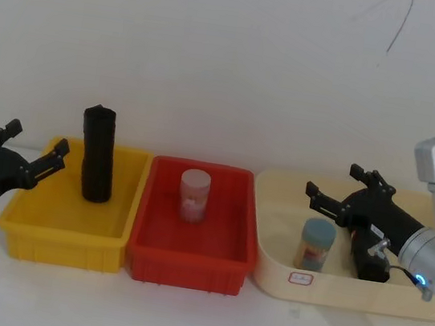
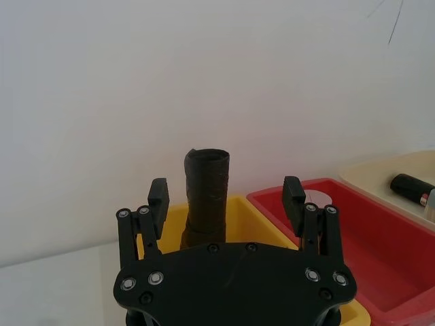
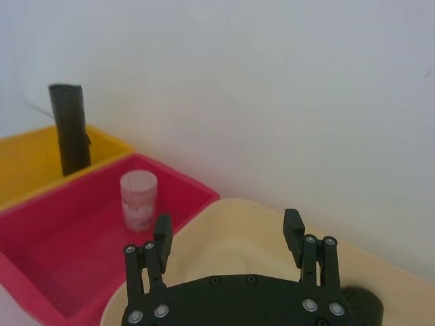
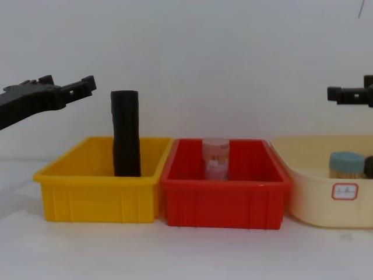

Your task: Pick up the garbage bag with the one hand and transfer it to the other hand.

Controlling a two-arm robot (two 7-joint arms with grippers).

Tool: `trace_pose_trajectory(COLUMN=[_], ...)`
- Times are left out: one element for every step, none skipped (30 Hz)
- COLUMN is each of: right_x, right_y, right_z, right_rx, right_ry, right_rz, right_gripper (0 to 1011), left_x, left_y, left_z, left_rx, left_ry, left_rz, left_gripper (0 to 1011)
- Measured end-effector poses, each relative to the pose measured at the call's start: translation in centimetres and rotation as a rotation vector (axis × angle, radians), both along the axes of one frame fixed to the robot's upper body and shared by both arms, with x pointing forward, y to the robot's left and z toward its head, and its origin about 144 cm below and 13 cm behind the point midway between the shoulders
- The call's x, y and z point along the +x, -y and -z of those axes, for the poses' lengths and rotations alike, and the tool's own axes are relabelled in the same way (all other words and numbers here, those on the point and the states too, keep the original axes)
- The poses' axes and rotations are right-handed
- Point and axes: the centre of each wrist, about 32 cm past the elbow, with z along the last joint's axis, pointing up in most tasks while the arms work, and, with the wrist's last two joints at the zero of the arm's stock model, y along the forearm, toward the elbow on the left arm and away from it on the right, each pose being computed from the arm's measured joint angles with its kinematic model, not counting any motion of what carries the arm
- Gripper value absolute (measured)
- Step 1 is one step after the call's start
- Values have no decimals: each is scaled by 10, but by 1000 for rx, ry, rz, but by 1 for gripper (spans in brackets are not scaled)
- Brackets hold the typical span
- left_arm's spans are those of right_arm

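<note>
The garbage bag (image 1: 98,154) is a black crinkled roll standing upright at the back of the yellow bin (image 1: 31,222), rising well above its rim. My left gripper (image 1: 38,139), on the green-lit arm, hovers open just left of the roll at the height of its upper half, apart from it. In the left wrist view the garbage bag (image 2: 207,193) stands beyond the left gripper (image 2: 225,190), between its spread fingers. My right gripper (image 1: 333,179), on the blue-lit arm, hangs open above the cream bin (image 1: 271,243), holding nothing. From the chest, left to right: left gripper (image 4: 67,84), garbage bag, right gripper (image 4: 348,87).
A red bin (image 1: 147,262) in the middle holds a clear jar with pink contents (image 1: 193,195). The cream bin holds a teal-lidded jar (image 1: 316,243) and a smooth black tube (image 1: 370,261). A white wall runs close behind the bins.
</note>
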Motion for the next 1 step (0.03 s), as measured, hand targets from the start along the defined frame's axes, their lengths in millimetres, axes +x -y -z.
trace_pose_trajectory(right_x=[-1], right_y=[0], right_z=[-1], right_rx=[2], right_ry=[4], right_rz=[-2], right_gripper=[999], left_x=[0], left_y=[0], left_z=[0], left_rx=[0], left_ry=[0], left_rz=[0], left_gripper=[1000])
